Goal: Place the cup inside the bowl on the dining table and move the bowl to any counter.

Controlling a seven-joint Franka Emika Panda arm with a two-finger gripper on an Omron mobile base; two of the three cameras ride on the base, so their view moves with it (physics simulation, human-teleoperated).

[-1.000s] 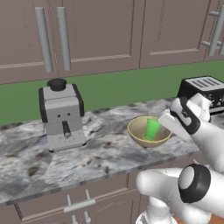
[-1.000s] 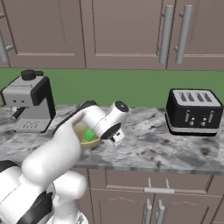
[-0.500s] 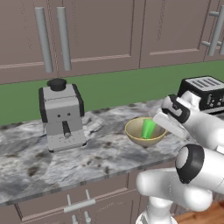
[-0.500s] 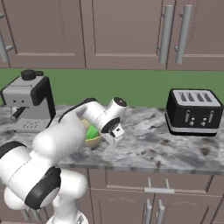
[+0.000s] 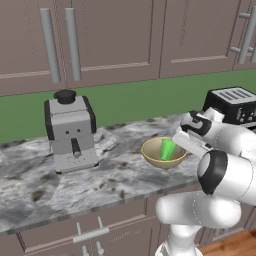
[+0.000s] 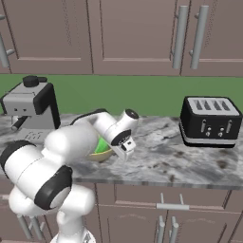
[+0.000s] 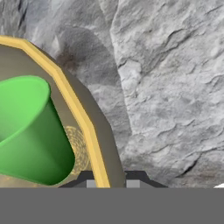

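Pincer (image 7: 109, 180) pinching bowl (image 5: 152, 151) rim, cup (image 5: 167, 149) inside, on counter (image 5: 100, 185).

Green cup (image 5: 167, 149) stands tilted inside tan-yellow bowl (image 5: 152, 156); bowl rests on the marble counter (image 5: 75, 187).

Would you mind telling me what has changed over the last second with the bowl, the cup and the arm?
The bowl has come down onto the counter, with the cup inside. The arm's elbow has risen. The gripper is still clamped on the bowl's rim. The coffee machine and toaster have not moved.
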